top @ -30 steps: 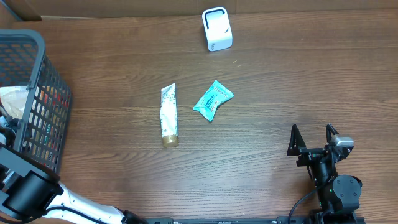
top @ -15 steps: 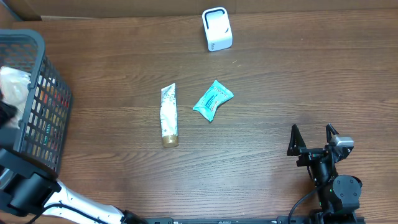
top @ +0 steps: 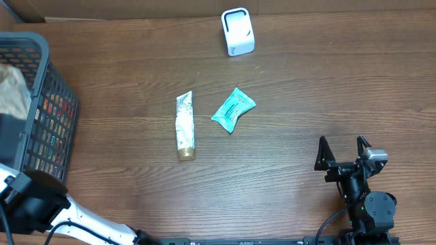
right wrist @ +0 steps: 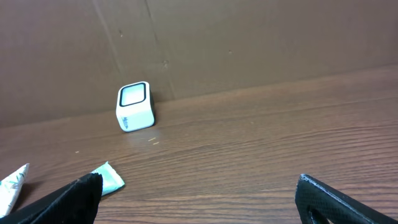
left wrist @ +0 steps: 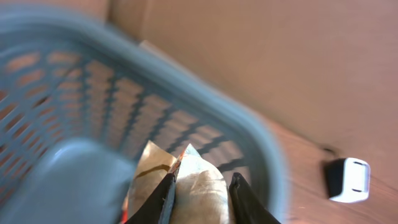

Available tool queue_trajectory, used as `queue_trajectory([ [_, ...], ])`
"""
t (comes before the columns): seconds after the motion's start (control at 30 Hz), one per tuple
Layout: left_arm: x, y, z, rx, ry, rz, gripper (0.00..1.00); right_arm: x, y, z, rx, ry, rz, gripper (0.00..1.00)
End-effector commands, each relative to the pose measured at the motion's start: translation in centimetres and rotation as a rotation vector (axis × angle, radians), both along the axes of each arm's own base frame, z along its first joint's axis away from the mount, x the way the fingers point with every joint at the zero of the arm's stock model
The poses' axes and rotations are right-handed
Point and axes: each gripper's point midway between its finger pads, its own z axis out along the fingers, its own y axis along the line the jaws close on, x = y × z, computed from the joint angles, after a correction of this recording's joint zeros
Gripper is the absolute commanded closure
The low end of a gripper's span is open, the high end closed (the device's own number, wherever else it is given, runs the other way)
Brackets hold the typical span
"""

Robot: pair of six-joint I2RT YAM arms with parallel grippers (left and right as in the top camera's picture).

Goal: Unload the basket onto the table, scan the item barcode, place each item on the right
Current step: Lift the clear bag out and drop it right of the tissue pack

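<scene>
Looking down on a brown wood-grain table (top: pixel 306 88) backing onto a plain cardboard wall (right wrist: pixel 249 37). Finding a white barcode scanner (top: pixel 238 32) standing upright near the far edge, close to that wall. Noting a white-and-green tube (top: pixel 184 126) lying flat mid-table, gold cap pointing toward the near edge, with a teal packet (top: pixel 233 109) lying just right of it and not touching it. Seeing a dark mesh basket (top: pixel 53 116) filling the left edge, coloured packaging showing through its wall.

Finding the left gripper (left wrist: pixel 203 193) hanging above the basket, fingers drawn in against both sides of a pale crinkled packet (left wrist: pixel 189 163) and pinching it between them. Placing that packet above the basket walls, well apart from the scanner. Not telling any print or barcode on it, the wrist view being blurred.

Finding the right gripper (top: pixel 340 143) sitting near the table's near-right corner, fingers spread as wide as they go, gripping nothing, pointing across bare wood toward the scanner and the teal packet.
</scene>
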Motion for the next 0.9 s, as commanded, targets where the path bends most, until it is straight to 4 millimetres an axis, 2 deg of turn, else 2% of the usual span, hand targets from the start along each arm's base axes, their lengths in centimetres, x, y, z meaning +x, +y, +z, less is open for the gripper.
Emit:
queue_trajectory([
  [0.0,-1.1,-4.2,6.7,0.06,-0.128,-0.068,0.84,0.0,0.1,-0.3,-0.004,0.002,0.002,0.0],
  [0.07,-1.8,-5.2,7.9,0.073,-0.137,-0.068,0.96,0.0,0.1,-0.3,-0.004,0.002,0.002,0.0],
  [0.23,-3.5,-7.9,10.4,0.068,-0.163,-0.065,0.96,0.0,0.1,-0.3,-0.004,0.002,0.002,0.0],
  [0.4,-3.9,-11.2,12.7,0.095,-0.202,-0.109,0.96,0.0,0.1,-0.3,-0.004,0.002,0.002,0.0],
  [0.47,-3.7,-13.1,13.4,0.107,-0.216,-0.147,0.96,0.0,0.1,-0.3,-0.004,0.002,0.002,0.0],
  [0.57,-3.0,-17.5,14.2,0.107,-0.229,-0.243,0.96,0.0,0.1,-0.3,-0.004,0.002,0.002,0.0],
  [0.67,-2.2,-22.2,13.8,0.093,-0.208,-0.347,0.96,0.0,0.1,-0.3,-0.004,0.002,0.002,0.0],
  [0.87,-0.3,-30.2,9.9,0.111,-0.039,-0.468,0.96,0.0,0.1,-0.3,-0.004,0.002,0.002,0.0],
])
